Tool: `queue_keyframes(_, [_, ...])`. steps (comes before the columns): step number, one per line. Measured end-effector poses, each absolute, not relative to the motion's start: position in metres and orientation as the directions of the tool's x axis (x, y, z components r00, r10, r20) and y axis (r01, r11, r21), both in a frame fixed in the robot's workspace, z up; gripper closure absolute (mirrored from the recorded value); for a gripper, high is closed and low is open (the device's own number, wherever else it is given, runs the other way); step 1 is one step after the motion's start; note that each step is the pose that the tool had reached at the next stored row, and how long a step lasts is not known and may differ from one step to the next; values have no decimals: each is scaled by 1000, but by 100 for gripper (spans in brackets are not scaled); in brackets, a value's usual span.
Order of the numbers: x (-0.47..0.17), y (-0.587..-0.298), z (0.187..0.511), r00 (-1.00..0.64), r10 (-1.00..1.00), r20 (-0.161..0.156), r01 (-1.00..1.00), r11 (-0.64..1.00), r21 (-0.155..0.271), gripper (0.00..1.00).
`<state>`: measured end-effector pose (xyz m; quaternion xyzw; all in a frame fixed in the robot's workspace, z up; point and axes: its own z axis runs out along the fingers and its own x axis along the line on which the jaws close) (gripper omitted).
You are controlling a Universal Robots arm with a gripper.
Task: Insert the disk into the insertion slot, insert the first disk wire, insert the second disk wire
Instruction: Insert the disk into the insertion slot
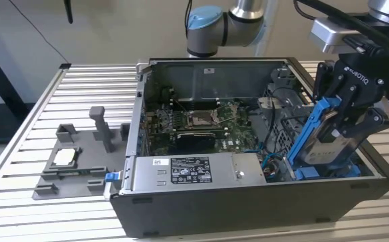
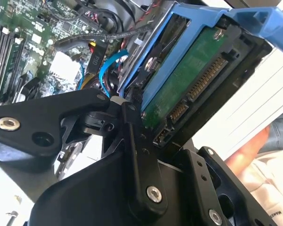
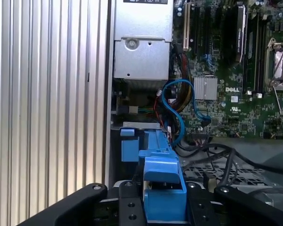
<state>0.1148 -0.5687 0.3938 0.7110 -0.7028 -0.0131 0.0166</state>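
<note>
a pale ribbed aluminium tabletop (image 1: pixel 19 151) before a plain light wall (image 1: pixel 113 30) carries an open black computer case (image 1: pixel 248 212) and, at the exterior view's left, a grey moulded fixture (image 1: pixel 73 166). at the case's end on the exterior view's right, the black gripper (image 1: pixel 342 128) is clenched on the flat silver-grey disk (image 1: pixel 313 136) in its bright blue carrier bracket, held on edge and leaning, lower end down inside the case. the arm (image 1: pixel 211 25) is cut off above, and the case wall hides how deep the disk sits.
</note>
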Motion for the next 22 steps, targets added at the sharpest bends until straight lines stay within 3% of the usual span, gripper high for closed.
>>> queue_keyframes(11, [115,-569,390,11,-1000,4,-999,-11,42,67])
queue_keyframes(13, [115,-569,390,11,-1000,4,-999,-10,42,60])
queue_keyframes(15, [115,-569,390,11,-1000,5,-999,-10,42,60])
queue_keyframes(16, [115,-569,389,11,-1000,4,-999,-10,42,53])
queue_keyframes(22, [115,-569,389,11,-1000,4,-999,-10,42,53])
